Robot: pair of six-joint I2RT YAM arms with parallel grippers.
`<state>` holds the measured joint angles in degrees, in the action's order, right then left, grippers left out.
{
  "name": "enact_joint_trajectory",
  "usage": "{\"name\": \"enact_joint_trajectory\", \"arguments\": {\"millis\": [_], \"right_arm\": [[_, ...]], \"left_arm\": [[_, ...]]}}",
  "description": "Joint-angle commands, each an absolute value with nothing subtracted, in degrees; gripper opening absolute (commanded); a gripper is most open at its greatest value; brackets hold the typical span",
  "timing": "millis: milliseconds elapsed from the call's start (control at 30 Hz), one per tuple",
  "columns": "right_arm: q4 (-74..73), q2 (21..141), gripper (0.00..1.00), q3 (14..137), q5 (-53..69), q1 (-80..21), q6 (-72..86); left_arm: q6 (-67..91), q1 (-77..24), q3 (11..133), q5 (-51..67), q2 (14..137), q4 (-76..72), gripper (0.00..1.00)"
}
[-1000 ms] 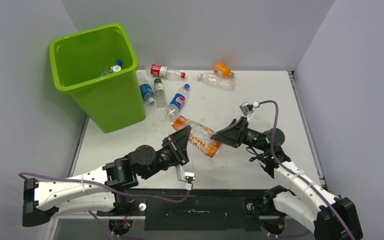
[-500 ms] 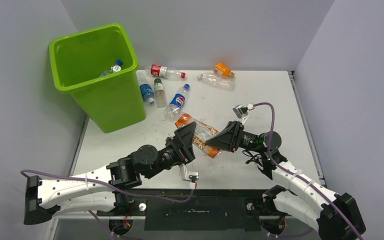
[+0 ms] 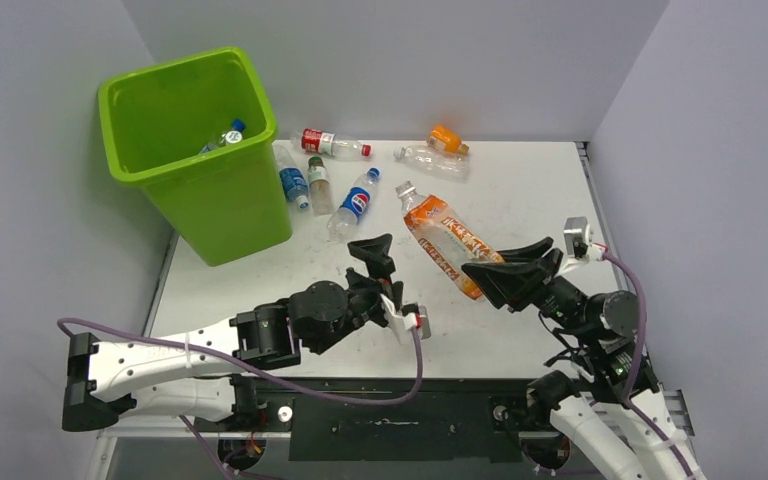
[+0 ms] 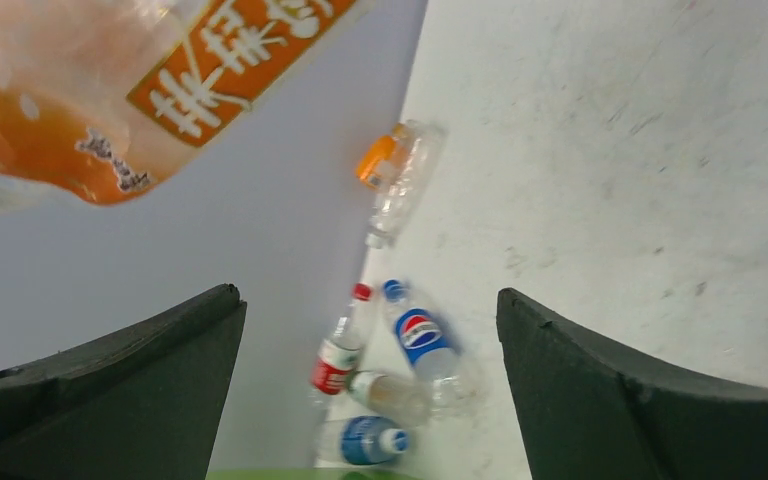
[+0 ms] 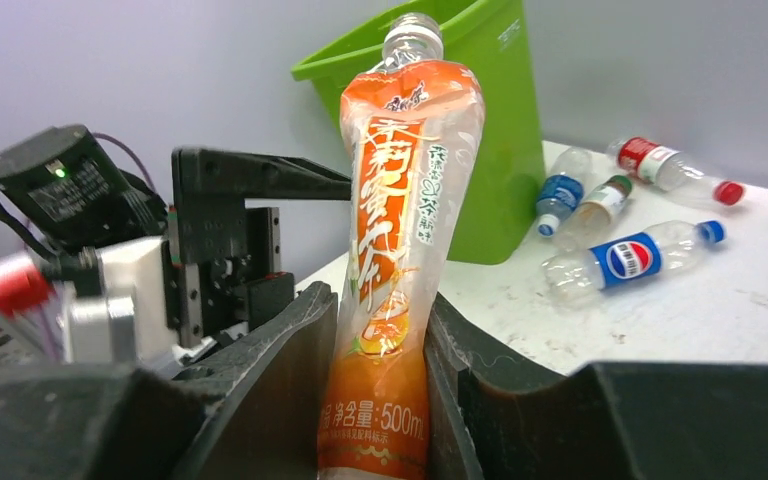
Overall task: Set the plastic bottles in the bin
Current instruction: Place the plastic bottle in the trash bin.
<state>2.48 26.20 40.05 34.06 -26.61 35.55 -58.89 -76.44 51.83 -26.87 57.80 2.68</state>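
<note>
The bin [image 3: 200, 170] is standing at the worktop's [image 3: 520, 200] far-left corner, one bottle [image 3: 222, 137] lying in it, six bottles [image 3: 355, 205] lying to its right, another bottle [image 3: 450, 245] hanging above the near right.

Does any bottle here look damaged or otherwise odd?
Yes. The orange-labelled bottle, clamped upright in the right gripper, looks squashed flat, with creased sides, so it resembles a pouch more than a bottle.

Right claw [image 3: 490, 272] clamped on base end of orange-label bottle [image 3: 445, 240]; neck slants toward far left. Left claw [image 3: 385, 280] near it, jaws spread wide, gripping nothing. Lime-green bin [image 3: 210, 200] at far left, blue-capped bottle [image 3: 222, 137] inside. On counter [image 3: 520, 190] beside bin: red-label bottle [image 3: 328, 143], small blue bottle [image 3: 293, 184], small clear bottle [image 3: 318, 185], cola bottle [image 3: 355, 203]. Far edge: crushed clear bottle [image 3: 432, 160] touching stubby orange bottle [image 3: 446, 138].
</note>
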Motion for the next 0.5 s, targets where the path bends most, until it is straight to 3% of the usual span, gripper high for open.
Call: {"name": "enact_joint_trajectory", "arguments": {"millis": [0,133,333,467], "right_arm": [[-1.94,24.11,0.05,38.70,29.67,-26.72,28.26],[-0.64,21.76,0.05,36.97,30.20,-26.81,27.56],[-0.45,17.89,0.05,34.72,29.15,-26.85,25.92],[2.29,17.24,0.05,33.49,30.00,-26.91,26.67]], "left_arm": [[-30.94,-77.32,56.05,-26.95,57.34,6.34,0.96],[-12.89,-74.29,51.22,-18.94,50.92,-4.52,0.96],[36.08,-43.46,41.85,14.73,47.15,-28.56,0.96],[55.51,-36.21,40.10,22.92,53.53,-44.89,0.96]]}}
